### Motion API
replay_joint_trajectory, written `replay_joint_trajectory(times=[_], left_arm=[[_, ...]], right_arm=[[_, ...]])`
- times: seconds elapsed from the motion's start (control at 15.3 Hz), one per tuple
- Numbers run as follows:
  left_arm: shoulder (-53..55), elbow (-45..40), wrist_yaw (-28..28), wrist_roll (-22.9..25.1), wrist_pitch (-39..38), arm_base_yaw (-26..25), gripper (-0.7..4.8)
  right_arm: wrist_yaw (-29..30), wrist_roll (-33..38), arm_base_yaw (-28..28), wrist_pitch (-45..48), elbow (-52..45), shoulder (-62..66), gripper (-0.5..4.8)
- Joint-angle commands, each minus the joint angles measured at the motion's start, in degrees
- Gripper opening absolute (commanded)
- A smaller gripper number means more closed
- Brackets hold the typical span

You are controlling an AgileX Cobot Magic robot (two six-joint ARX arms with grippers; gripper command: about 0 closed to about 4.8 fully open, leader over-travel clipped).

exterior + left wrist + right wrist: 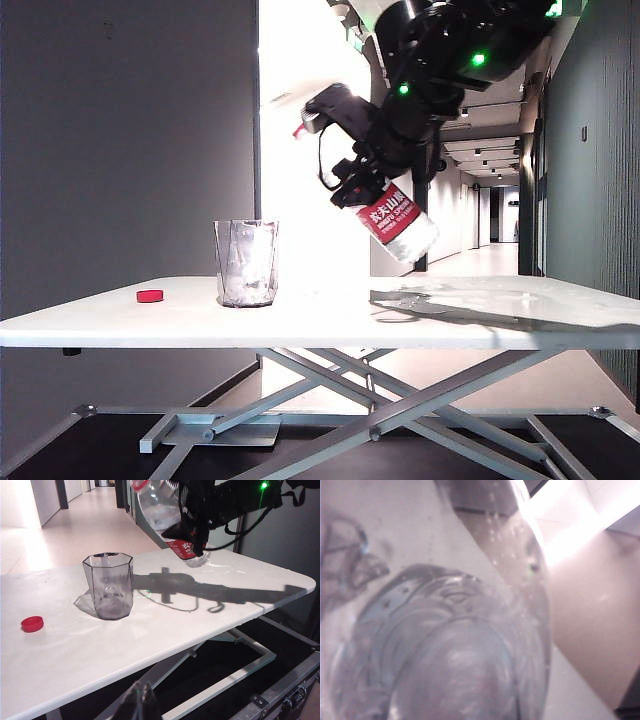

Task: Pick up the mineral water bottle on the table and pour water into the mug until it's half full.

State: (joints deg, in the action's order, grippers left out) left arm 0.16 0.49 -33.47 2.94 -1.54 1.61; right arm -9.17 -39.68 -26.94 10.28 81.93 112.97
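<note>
The mineral water bottle [392, 215] hangs tilted in the air to the right of the mug [246, 262], its neck above the mug's rim. Its red-ringed, capless neck points up toward the mug's side and its base points down to the right. My right gripper [365, 175] is shut on the bottle's middle, just above the red label [181, 549]. In the right wrist view the clear bottle [445, 645] fills the picture and hides the fingers. The faceted mug [108, 586] stands upright on the white table [480, 320]. My left gripper [142, 700] hangs shut and empty higher than the tabletop.
A small red cap [150, 296] lies on the table to the left of the mug [32, 624]. The right arm's shadow falls across the tabletop [200, 587] right of the mug. Under the table is a grey crossed frame [380, 400].
</note>
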Motion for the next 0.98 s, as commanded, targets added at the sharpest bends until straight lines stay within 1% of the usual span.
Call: replay_joint_trajectory(times=[0.07, 0.13, 0.2, 0.26, 0.39, 0.46, 0.59, 0.78, 0.98], left_arm=[[0.04, 0.09, -0.17, 0.04, 0.31, -0.02, -0.05], [0.04, 0.09, -0.17, 0.02, 0.31, -0.02, -0.05], [0.04, 0.11, -0.17, 0.04, 0.28, -0.02, -0.05], [0.04, 0.09, -0.17, 0.04, 0.33, -0.02, -0.05], [0.04, 0.09, -0.17, 0.04, 0.33, -0.02, -0.05], [0.04, 0.09, -0.17, 0.04, 0.31, -0.02, -0.05], [0.04, 0.09, -0.17, 0.07, 0.33, -0.04, -0.05], [0.04, 0.09, -0.17, 0.07, 0.31, -0.04, -0.05], [0.04, 0.09, -0.17, 0.07, 0.31, -0.04, -0.05]], right_arm=[[-1.44, -2.54, -0.76, 3.67, 0.76, 0.28, 1.55], [-2.75, -5.22, -1.18, 3.67, 0.90, 1.38, 1.37], [-3.67, -6.34, -1.42, 3.21, 1.68, 2.51, 1.34], [-5.42, -7.52, -1.90, 3.02, 2.80, 4.04, 1.35], [-6.58, -9.18, -2.58, 1.49, 4.81, 6.03, 1.35], [-7.82, -11.32, -3.21, 1.95, 5.03, 6.51, 1.35], [-8.46, -14.53, -3.54, 1.97, 5.01, 6.51, 1.35], [-13.18, -21.77, -3.67, 2.36, 5.01, 6.51, 1.35], [-14.16, -25.77, -3.72, 2.38, 5.01, 6.51, 1.35]])
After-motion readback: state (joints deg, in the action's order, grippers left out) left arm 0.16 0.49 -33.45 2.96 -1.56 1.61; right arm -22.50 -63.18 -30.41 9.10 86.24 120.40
